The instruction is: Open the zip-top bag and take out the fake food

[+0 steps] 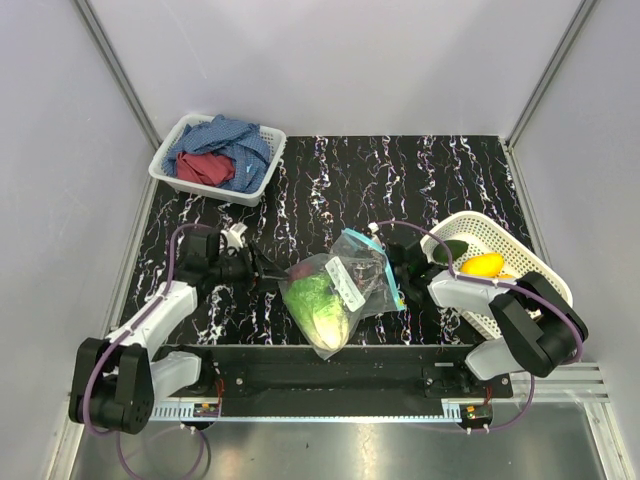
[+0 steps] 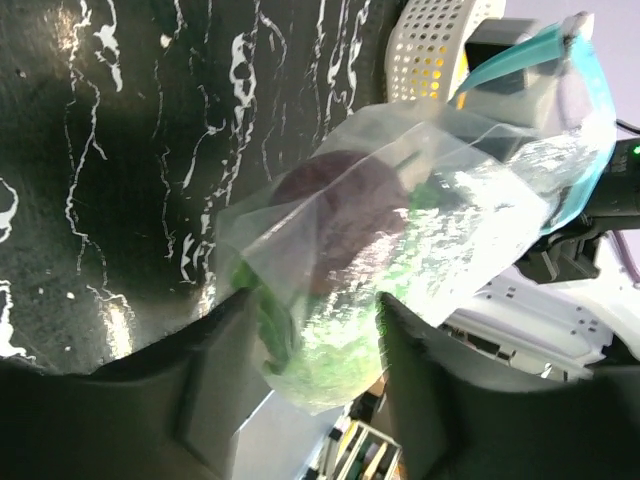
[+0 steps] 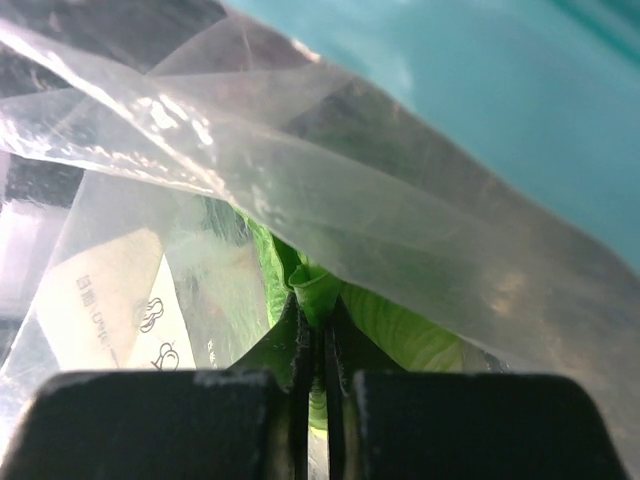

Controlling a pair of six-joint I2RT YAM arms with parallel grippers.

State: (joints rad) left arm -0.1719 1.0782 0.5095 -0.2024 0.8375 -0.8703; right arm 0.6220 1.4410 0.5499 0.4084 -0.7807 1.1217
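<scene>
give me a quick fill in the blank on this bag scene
The lettuce lies ___ the zip-top bag. The lemon sits in the white oval ___. The ___ hand straddles the bag's bottom end. The right hand is ___, pinching a lettuce leaf.
Missing: inside; basket; left; shut.

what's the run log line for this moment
left gripper: open, astride zip-top bag | right gripper: shut on lettuce leaf | lettuce: inside bag | lemon: in white basket
</scene>
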